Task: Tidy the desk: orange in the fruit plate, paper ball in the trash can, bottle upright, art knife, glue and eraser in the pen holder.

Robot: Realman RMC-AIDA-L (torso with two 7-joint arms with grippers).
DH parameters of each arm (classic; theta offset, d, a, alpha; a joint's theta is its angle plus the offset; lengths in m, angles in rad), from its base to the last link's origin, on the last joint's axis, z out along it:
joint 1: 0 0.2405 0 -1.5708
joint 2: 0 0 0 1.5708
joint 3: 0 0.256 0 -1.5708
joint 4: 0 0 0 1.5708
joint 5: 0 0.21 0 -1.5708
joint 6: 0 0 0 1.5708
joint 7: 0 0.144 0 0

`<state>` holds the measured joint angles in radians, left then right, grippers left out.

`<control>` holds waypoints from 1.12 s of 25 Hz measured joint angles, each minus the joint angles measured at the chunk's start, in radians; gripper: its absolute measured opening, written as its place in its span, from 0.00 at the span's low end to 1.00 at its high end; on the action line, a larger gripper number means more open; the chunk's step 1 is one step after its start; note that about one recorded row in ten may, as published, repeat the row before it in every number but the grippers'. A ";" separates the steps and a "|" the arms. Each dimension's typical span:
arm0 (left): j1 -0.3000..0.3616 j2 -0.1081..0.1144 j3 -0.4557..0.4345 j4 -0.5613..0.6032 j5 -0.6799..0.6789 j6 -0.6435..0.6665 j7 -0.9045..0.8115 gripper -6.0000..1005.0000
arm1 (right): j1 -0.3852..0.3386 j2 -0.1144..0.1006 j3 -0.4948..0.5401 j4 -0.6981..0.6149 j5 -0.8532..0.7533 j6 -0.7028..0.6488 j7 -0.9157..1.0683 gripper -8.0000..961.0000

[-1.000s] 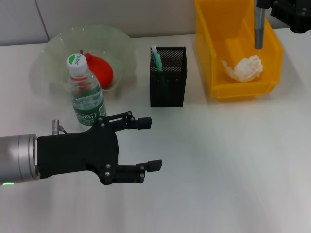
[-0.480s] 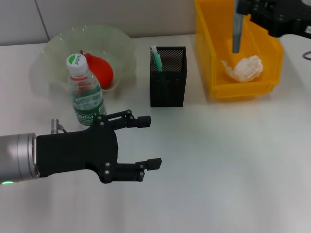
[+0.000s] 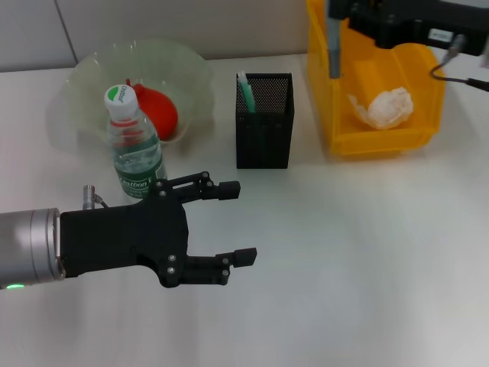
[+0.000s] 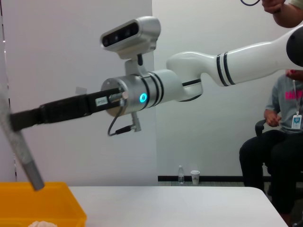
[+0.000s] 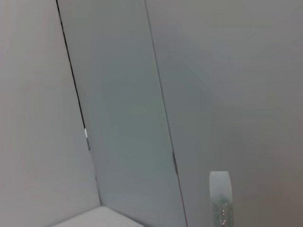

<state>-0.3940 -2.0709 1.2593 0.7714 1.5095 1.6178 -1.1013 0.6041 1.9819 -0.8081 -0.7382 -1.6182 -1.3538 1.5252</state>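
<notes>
Head view. Shifted leftward along the top edge since one second ago: right gripper (image 3: 338, 17), now above the left wall of the yellow plastic bin (image 3: 429, 76) at upper right. Clamped on a slim grey stick (image 3: 334, 47), hanging straight down, lower end over the bin's left rim. Inside the bin, lying on its floor: crumpled white paper ball (image 3: 383, 107). Almost unchanged at lower left: left gripper (image 3: 238, 222), fingers spread wide with nothing between them, hovering over the white table (image 3: 367, 267). Just behind it, standing upright: clear plastic bottle with green label and white cap (image 3: 134, 149). At upper left, behind the bottle: pale green glass fruit plate (image 3: 69, 84), with a red-orange fruit (image 3: 157, 111) resting in it. At centre top: black mesh pen holder (image 3: 264, 134), with a green-and-white stick (image 3: 246, 92) leaning in its left corner.

Left wrist view. Across the middle: white right arm, ending in the black gripper (image 4: 14, 120) at the left edge. Below it, tilted: the grey stick (image 4: 21, 153), lower end just over the bin's rim (image 4: 47, 198) at lower left. Barely visible in the bottom left corner: the paper ball (image 4: 40, 223).

Right wrist view. Pale wall panels only; at the lower right, a translucent rounded tip (image 5: 220, 198), identity not determinable.
</notes>
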 joint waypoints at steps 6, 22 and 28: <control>-0.002 -0.001 0.000 -0.003 -0.009 -0.001 0.010 0.82 | 0.070 0.008 -0.002 0.090 -0.051 0.040 -0.060 0.15; -0.002 -0.002 0.000 -0.003 -0.017 0.003 0.015 0.82 | 0.105 0.062 0.011 0.168 -0.045 0.090 -0.270 0.18; 0.003 -0.002 0.000 -0.003 -0.019 0.004 0.023 0.82 | 0.108 0.067 0.013 0.180 -0.041 0.123 -0.282 0.19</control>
<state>-0.3912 -2.0724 1.2593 0.7685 1.4909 1.6215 -1.0780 0.7123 2.0487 -0.7952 -0.5585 -1.6591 -1.2311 1.2430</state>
